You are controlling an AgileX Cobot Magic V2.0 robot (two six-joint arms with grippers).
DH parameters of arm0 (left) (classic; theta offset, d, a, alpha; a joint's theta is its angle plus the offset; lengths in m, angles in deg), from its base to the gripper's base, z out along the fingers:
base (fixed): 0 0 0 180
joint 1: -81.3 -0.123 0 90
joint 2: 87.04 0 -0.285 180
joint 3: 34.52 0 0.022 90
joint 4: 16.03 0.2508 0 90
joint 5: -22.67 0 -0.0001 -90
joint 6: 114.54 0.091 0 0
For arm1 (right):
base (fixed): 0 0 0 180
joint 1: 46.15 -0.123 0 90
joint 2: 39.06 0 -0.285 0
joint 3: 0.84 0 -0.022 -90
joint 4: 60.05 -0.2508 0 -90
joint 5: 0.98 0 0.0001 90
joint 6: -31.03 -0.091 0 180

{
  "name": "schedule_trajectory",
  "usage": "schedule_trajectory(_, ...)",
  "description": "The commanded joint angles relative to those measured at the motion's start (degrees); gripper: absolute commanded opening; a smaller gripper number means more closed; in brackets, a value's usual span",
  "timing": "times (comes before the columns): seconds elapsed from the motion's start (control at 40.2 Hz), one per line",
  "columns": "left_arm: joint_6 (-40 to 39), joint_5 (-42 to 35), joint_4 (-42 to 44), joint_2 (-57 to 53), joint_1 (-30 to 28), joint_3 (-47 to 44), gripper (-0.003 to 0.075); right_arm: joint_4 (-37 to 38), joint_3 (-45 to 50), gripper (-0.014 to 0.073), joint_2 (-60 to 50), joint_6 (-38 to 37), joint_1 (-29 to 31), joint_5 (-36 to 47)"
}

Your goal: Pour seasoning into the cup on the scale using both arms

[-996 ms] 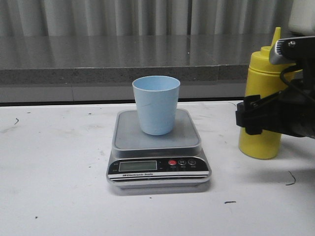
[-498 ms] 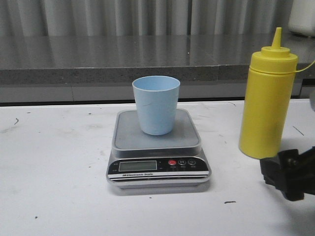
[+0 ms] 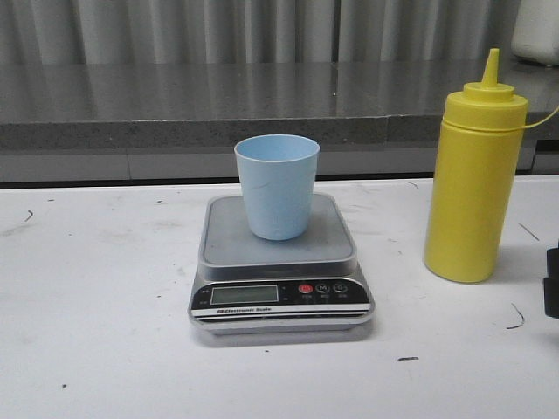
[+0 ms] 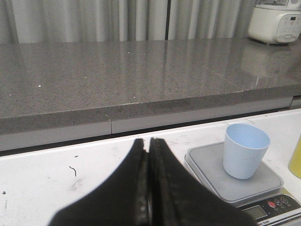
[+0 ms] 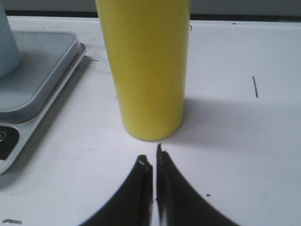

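Observation:
The pale blue cup (image 3: pixel 277 185) stands upright on the silver scale (image 3: pixel 279 262) at the table's middle; both also show in the left wrist view, cup (image 4: pixel 245 150) on scale (image 4: pixel 211 169). The yellow seasoning bottle (image 3: pixel 476 175) stands upright on the table to the right of the scale, free of any gripper. My right gripper (image 5: pixel 153 159) is shut and empty, just in front of the bottle's base (image 5: pixel 150 70); only a black sliver of it (image 3: pixel 552 284) shows at the front view's right edge. My left gripper (image 4: pixel 146 143) is shut and empty, left of the scale.
A grey stone counter (image 3: pixel 218 105) with curtains behind runs along the back of the white table (image 3: pixel 96 305). A white appliance (image 4: pixel 277 21) sits on the counter at the far right. Small dark marks dot the table.
My right gripper has drawn back from the bottle, down and to the right, almost leaving the front view. The bottle stands freed in the same place. Cup and scale have not moved.

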Motion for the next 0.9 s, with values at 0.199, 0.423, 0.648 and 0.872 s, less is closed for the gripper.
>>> schedule_trajectory(0.199, -0.36, -5.07, -0.41, 0.50, -0.05, 1.52, -0.0020, 0.27, 0.98, -0.0062, -8.51, 0.53, 0.25, -5.56)
schedule_trajectory(0.423, -0.36, -5.07, -0.41, 0.50, -0.05, 1.52, -0.0020, -0.27, 0.45, -0.0062, -17.50, 1.70, 0.25, -13.67)
schedule_trajectory(0.648, -0.36, -5.07, -0.41, 0.50, -0.05, 1.52, -0.0020, -6.43, -7.28, -0.0062, -29.54, 12.48, 0.35, -36.60)
schedule_trajectory(0.872, -0.36, -5.07, -0.41, 0.50, -0.05, 1.52, -0.0020, -12.96, -13.04, -0.0062, -41.90, 21.90, 0.35, -42.66)
